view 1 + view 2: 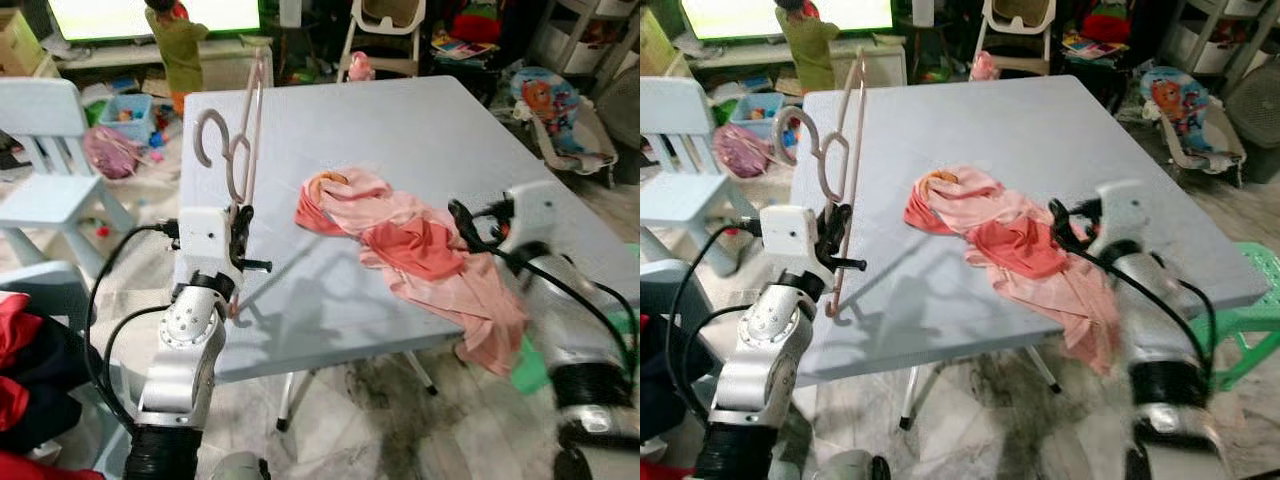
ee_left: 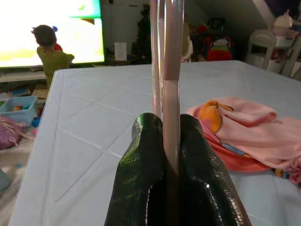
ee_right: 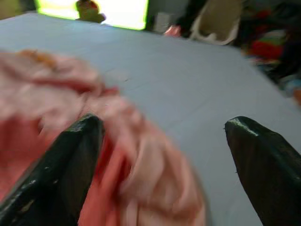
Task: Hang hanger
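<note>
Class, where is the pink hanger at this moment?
The hanger stands upright at the table's left edge, clamped in the left tool, with the pink garment lying to its right.

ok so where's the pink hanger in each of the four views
Left eye view: hanger stands upright at the table's left edge, held in the left gripper.
Right eye view: same hanger, again upper left, above that gripper.
Left wrist view: its rods rise up the middle from between the shut black fingers.
Right wrist view: no hanger; open fingers over the pink clothes.
Shared landmark: the pink clothes on the grey table.
</note>
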Tool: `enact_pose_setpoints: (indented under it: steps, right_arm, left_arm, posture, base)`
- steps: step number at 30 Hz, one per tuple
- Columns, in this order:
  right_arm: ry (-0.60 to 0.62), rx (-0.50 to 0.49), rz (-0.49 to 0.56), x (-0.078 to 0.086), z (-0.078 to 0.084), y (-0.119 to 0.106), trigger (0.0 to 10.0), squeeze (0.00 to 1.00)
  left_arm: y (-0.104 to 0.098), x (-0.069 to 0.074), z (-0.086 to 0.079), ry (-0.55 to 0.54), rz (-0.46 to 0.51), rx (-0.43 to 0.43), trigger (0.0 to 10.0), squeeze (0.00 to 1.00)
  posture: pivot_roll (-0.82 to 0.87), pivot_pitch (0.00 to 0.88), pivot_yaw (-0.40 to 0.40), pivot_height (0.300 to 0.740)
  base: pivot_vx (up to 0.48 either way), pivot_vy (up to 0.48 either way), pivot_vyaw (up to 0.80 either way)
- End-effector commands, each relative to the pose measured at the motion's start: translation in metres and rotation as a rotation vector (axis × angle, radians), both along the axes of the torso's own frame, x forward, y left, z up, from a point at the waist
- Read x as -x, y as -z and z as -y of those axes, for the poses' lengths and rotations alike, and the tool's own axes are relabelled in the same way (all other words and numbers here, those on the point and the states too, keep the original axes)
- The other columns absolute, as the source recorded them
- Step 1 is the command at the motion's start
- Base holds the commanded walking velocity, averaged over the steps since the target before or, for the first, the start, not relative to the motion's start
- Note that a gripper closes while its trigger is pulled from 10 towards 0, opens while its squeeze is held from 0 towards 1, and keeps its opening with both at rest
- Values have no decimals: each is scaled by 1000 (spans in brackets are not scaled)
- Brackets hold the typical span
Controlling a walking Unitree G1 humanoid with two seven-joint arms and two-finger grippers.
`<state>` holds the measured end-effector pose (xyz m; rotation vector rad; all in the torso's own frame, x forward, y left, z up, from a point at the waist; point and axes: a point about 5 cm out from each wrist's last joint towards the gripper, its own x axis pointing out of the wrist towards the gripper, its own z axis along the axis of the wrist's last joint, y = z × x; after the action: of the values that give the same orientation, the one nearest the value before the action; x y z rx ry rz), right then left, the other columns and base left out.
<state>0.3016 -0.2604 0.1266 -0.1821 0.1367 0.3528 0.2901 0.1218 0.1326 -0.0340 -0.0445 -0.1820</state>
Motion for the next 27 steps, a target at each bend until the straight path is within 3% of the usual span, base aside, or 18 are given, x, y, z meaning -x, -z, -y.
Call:
enact_pose_setpoints:
  steps: [1, 5, 7, 9, 10, 13, 17, 20, 22, 23, 25, 27]
  right_arm:
    - [-72, -1, -22, 4, 0, -1, 10000, 1000]
    - [-167, 63, -126, 15, 9, 5, 10000, 1000]
    - [-225, 109, -218, 18, 5, 14, 10000, 1000]
    - [-222, 133, -235, 14, -1, 17, 10000, 1000]
    - [-187, 121, -248, 5, -10, 22, 10000, 1000]
    - [-211, 133, -249, -2, -23, 25, 10000, 1000]
    - [-221, 138, -216, -25, -67, 27, 10000, 1000]
    - [-221, 125, -207, -34, -86, 24, 10000, 1000]
    - [-219, 118, -203, -45, -109, 23, 10000, 1000]
    - [-219, 118, -203, -45, -109, 23, 10000, 1000]
    - [-157, 88, -185, -61, -135, 17, 10000, 1000]
    - [-114, 49, -184, -67, -142, 14, 10000, 1000]
  left_arm:
    - [24, 4, 3, 18, -122, -12, 10000, 0]
    - [22, 3, 4, 26, -110, -1, 10000, 0]
    - [24, 3, 3, 20, -124, -4, 10000, 0]
    - [24, 3, 3, 19, -123, -5, 10000, 0]
    - [24, 4, 2, 16, -121, -4, 10000, 0]
    - [23, 5, 1, 9, -120, -3, 10000, 0]
    - [25, 7, -2, -7, -123, -5, 10000, 0]
    - [25, 7, -3, -11, -125, -6, 10000, 0]
    - [25, 7, -3, -15, -125, -5, 10000, 0]
    - [25, 7, -3, -15, -125, -5, 10000, 0]
    - [25, 6, -1, -16, -126, -3, 10000, 0]
    - [25, 5, 0, -15, -123, -2, 10000, 0]
  posture:
    - [-4, 0, -3, 740]
    - [-7, 0, -3, 740]
    - [0, 0, -9, 740]
    - [4, 1, -10, 740]
    - [10, 0, -15, 740]
    - [24, 0, -23, 740]
    - [36, 0, -32, 740]
    - [42, 0, -36, 740]
    - [42, 0, -38, 740]
    - [42, 0, -38, 740]
    - [39, 0, -39, 740]
    - [39, 0, -39, 740]
  base:
    - [0, 0, 0]
    - [0, 0, 0]
    - [0, 0, 0]
    - [0, 0, 0]
    - [0, 0, 0]
    - [0, 0, 0]
    - [0, 0, 0]
    - [0, 0, 0]
    - [0, 0, 0]
    - [0, 0, 0]
    - [0, 0, 0]
    - [0, 0, 0]
